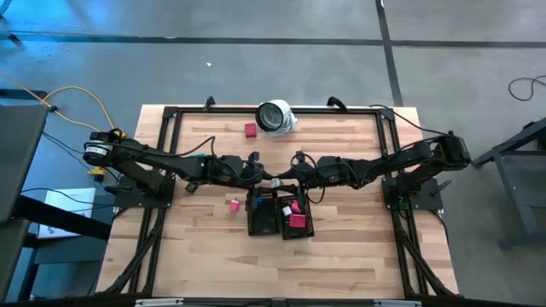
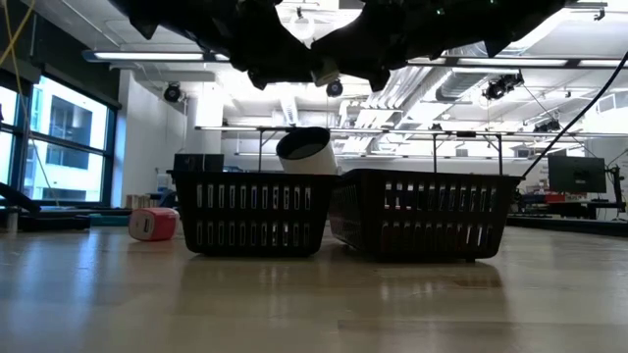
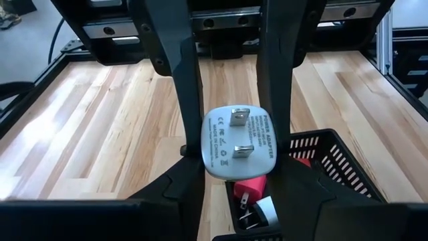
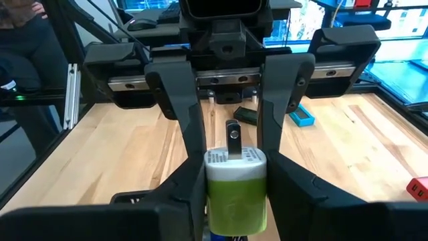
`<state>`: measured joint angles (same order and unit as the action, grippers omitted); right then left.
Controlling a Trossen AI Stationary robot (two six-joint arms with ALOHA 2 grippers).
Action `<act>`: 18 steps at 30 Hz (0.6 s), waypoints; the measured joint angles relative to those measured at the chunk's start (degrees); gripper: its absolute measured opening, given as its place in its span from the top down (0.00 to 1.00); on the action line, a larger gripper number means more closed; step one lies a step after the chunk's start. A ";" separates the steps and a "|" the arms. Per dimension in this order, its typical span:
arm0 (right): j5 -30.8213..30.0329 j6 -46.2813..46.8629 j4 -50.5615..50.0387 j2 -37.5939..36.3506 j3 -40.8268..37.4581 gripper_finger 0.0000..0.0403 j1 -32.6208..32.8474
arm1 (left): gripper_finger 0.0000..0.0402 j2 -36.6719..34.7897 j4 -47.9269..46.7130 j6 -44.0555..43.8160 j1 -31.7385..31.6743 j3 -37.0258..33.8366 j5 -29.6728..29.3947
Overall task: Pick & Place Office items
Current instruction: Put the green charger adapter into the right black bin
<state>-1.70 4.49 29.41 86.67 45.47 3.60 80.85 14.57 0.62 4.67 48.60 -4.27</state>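
Observation:
A small adapter (image 1: pixel 275 182), white at its pronged face and green at the other end, hangs in the air over the two black mesh trays (image 1: pixel 263 217) (image 1: pixel 297 223) at mid-table. Both grippers meet on it. My left gripper (image 3: pixel 238 167) comes from the table's left and my right gripper (image 4: pixel 235 181) from the right, the right one shut on the adapter and the left one opening. The prongs (image 3: pixel 239 119) face the left arm. A pink piece (image 1: pixel 233 204) lies on the table left of the trays. A red piece (image 1: pixel 250 130) lies near the far edge. My left gripper is letting go of the adapter's white pronged end (image 3: pixel 208 144), still between its two fingers, one on each side. The fingers (image 4: pixel 190 127) come in about level from the table's left. The adapter is lifted clear above the trays. My right gripper pinches the adapter's green body (image 4: pixel 234 194) between its two fingers (image 4: pixel 190 181), one on each side. It comes in about level from the table's right, along the adapter's length. The prongs point away from it, and the adapter is clear of the trays below.
The right tray (image 3: pixel 338 161) holds red (image 3: pixel 251 184), pink and white pieces. A large round white-and-grey object (image 1: pixel 275 117) stands at the far middle. A blue piece (image 4: pixel 302 115) lies on the wood beyond the grippers. Black frame rails (image 1: pixel 171 136) run along the table's sides.

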 joint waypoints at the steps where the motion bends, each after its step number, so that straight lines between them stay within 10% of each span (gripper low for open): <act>1: -0.29 -0.02 0.05 0.01 0.00 0.72 0.02 | 0.64 -0.01 0.04 0.03 0.00 0.00 0.00; 18: -6.70 -3.85 -2.96 -5.94 0.04 0.72 1.17 | 0.60 -3.00 -5.07 1.64 0.07 0.00 -0.13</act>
<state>-8.40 0.64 26.45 80.74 45.52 4.76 77.86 9.50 2.27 4.73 48.60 -4.40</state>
